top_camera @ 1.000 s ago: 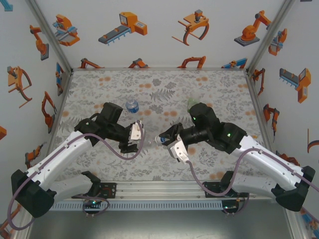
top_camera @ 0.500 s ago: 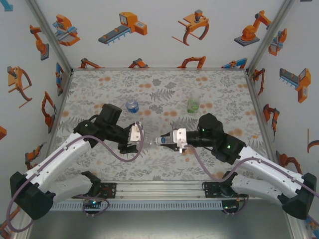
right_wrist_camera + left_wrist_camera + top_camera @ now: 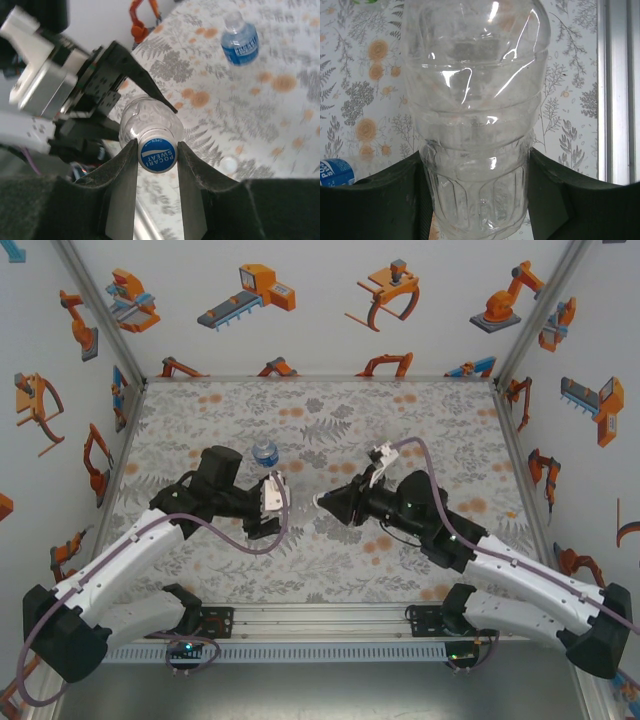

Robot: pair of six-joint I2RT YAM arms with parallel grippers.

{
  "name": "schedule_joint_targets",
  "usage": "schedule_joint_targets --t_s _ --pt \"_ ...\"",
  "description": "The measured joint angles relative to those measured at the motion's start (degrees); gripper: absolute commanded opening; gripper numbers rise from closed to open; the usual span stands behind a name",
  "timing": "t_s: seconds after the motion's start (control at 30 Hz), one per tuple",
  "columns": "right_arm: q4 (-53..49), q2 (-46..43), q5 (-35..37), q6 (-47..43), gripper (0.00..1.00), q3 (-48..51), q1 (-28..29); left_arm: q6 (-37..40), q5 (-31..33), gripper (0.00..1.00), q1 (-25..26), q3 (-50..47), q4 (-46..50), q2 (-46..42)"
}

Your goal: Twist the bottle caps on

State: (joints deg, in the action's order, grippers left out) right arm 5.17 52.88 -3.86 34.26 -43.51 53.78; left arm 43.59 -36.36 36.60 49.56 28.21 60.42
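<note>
Your right gripper (image 3: 157, 165) is pinched tight on the blue cap (image 3: 157, 155) marked "POCARI SWEAT" and "OPEN", sitting on the neck of the colourless bottle (image 3: 475, 100) that your left gripper (image 3: 477, 200) clamps

"POCARI SWEAT" on the bottle cap (image 3: 157, 155)

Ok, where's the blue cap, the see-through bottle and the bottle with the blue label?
blue cap (image 3: 157, 155), right wrist view, on its printed top.
see-through bottle (image 3: 477, 125), left wrist view, on its ribbed middle.
blue-label bottle (image 3: 241, 49), right wrist view, on its label.
</note>
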Motion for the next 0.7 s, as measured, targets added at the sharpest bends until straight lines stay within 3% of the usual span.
schedule_joint_targets --t_s 0.23,0.37,0.57,0.7 --pt "-13.29 5.14 5.68 25.51 0.0 -7.48 -0.24 -2.32 2.19 0.0 -0.02 -0.35 -0.85 0.0" --pt "-17.33 7.48 6.27 32.3 0.0 -9.79 -0.46 -2.97 2.91 0.0 -0.02 -0.48 -0.26 0.52" --pt "-19.37 8.33 7.28 34.51 0.31 -10.73 -0.5 -3.3 2.95 0.0 -0.04 -0.48 -0.31 1.38" --pt "-19.54 8.35 7.39 32.89 0.44 -11.1 -0.5 -3.37 2.43 0.0 0.0 -0.48 -0.81 1.38"
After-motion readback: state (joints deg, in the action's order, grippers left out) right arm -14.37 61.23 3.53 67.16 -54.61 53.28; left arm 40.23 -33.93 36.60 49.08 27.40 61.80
